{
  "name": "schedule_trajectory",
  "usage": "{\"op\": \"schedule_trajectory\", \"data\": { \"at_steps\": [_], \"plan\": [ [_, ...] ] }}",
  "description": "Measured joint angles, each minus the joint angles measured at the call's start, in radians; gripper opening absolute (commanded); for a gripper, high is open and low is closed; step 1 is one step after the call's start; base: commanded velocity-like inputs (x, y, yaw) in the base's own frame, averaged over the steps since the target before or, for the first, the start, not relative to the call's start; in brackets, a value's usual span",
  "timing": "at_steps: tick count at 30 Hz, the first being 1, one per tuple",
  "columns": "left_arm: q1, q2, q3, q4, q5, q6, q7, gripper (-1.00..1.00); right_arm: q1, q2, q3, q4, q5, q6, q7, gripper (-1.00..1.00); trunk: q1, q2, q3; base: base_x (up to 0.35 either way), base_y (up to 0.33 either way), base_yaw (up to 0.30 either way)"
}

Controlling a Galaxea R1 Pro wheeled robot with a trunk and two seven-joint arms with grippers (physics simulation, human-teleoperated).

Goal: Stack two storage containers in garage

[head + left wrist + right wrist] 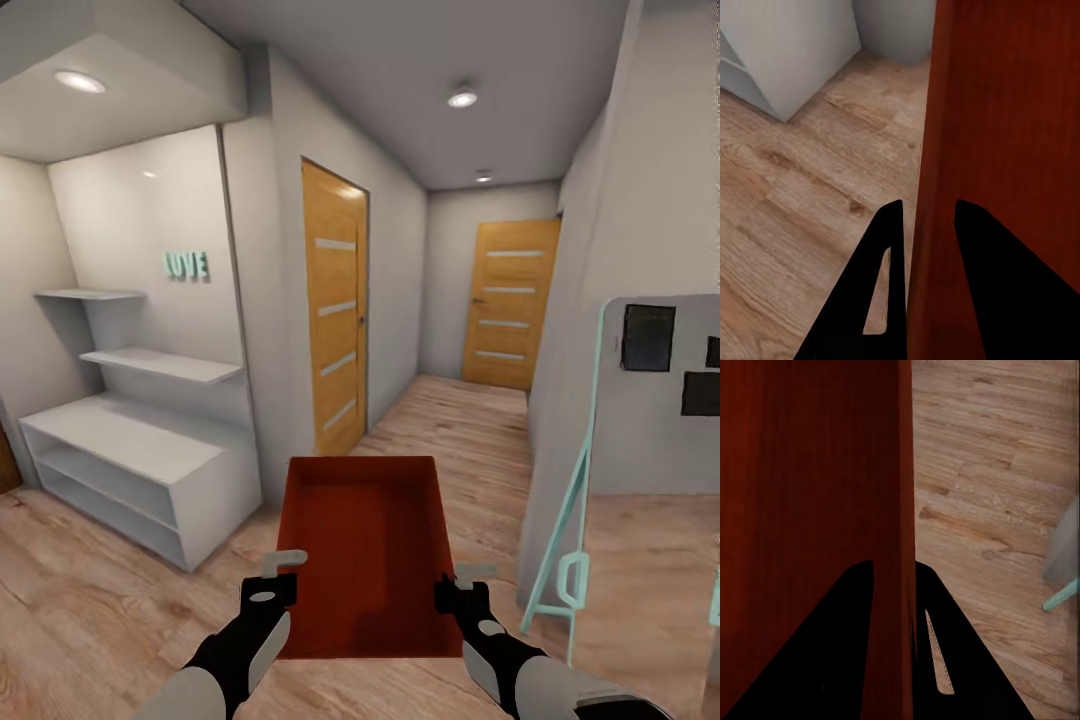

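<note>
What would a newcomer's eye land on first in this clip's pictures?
First, the red-orange box held out low in front of the robot, the left gripper and the right gripper each clamped on a side wall. Next, the two orange wooden doors: one on the hallway's left wall, one at its far end. Then the teal "LOVE" letters above the white shelves on the left.
</note>
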Motion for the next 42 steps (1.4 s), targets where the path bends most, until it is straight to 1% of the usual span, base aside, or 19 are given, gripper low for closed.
{"op": "schedule_trajectory", "data": {
  "at_steps": [14, 33, 42],
  "plan": [
    [0.000, 0.000, 0.000, 0.000, -0.001, 0.001, 0.000, -1.00, 0.000, 0.000, 0.000, 0.000, 0.000, 0.000, 0.000, -1.00, 0.000, 0.000, 0.000, 0.317, 0.181, -0.274],
    [0.000, 0.000, 0.000, -0.001, 0.000, 0.001, 0.000, -1.00, 0.000, 0.000, -0.001, 0.000, 0.001, 0.000, 0.000, -1.00, 0.000, 0.000, 0.000, 0.317, 0.181, -0.015],
    [0.000, 0.000, 0.000, 0.000, 0.000, 0.000, 0.000, -1.00, 0.000, 0.000, 0.001, 0.000, -0.001, 0.000, 0.000, -1.00, 0.000, 0.000, 0.000, 0.317, 0.181, -0.196]
  ]
}}
